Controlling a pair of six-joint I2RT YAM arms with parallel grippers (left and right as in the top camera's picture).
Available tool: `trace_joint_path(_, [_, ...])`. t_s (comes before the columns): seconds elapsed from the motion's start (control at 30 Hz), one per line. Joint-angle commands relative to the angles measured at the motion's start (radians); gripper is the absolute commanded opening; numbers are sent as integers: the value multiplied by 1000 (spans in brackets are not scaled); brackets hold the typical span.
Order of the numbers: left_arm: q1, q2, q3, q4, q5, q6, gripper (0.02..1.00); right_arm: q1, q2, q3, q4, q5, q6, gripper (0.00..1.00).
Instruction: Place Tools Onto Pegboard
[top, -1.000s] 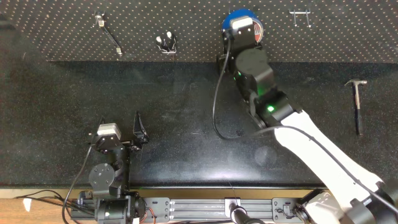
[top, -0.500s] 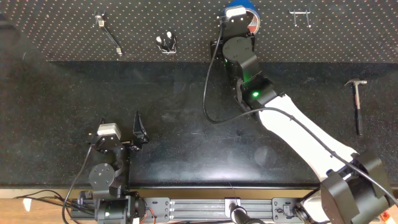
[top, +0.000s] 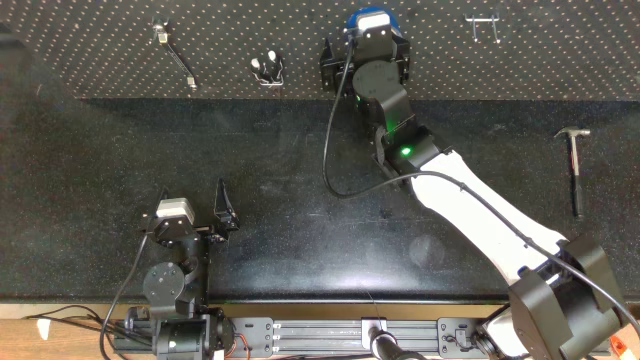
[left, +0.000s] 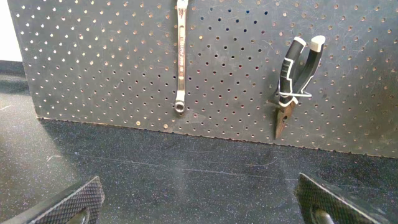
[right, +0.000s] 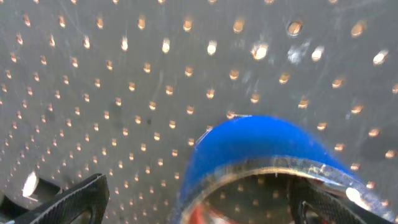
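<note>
Guessing the main risk is the blue roll of tape (right: 261, 149), pinched in the right gripper (right: 199, 196) close up to the pegboard (right: 93, 74), slipping free, since its glossy curved shell and shiny rim give little bite and the flat, hole-dotted board won't catch it.
</note>
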Motion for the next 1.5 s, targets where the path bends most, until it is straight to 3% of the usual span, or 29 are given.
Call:
trace_joint_path(0.03, [5, -5, -2, -8, 3, 13, 996, -1, -124, 23, -164, -36, 4, 947])
trace_joint_path(0.27, [5, -5, -2, -8, 3, 13, 996, -10, -323, 23, -532, -40, 1, 956])
trace_joint_path(0.4, [5, -5, -2, -8, 3, 13, 998, -83, -373, 23, -749, -132, 1, 958])
trace_joint_path(0.5, [5, -5, -2, -8, 3, 13, 996, -261, -375, 23, -977, -310, 0, 961])
trace_joint_path(0.63, [5, -5, -2, -8, 3, 13, 996, -519, -342, 23, -1226, -361, -17, 963])
trace_joint_path(0.7, [5, -5, -2, -8, 3, 13, 996, -629, -312, 23, -1281, -380, -94, 963])
trace_joint_path(0.83, [5, -5, -2, -8, 3, 13, 996, -810, -223, 23, -1298, -467, -342, 963])
trace_joint_path(1.17, [5, -5, -2, -8, 3, 13, 996, -1150, -34, 23, -1304, -465, -597, 965])
trace_joint_path(1.3, [5, -5, -2, -8, 3, 13, 996, -1223, 49, 23, -1266, -466, -709, 967])
trace_joint_path(1.5, [5, -5, -2, -8, 3, 13, 996, -1218, 86, 23, -1201, -465, -810, 967])
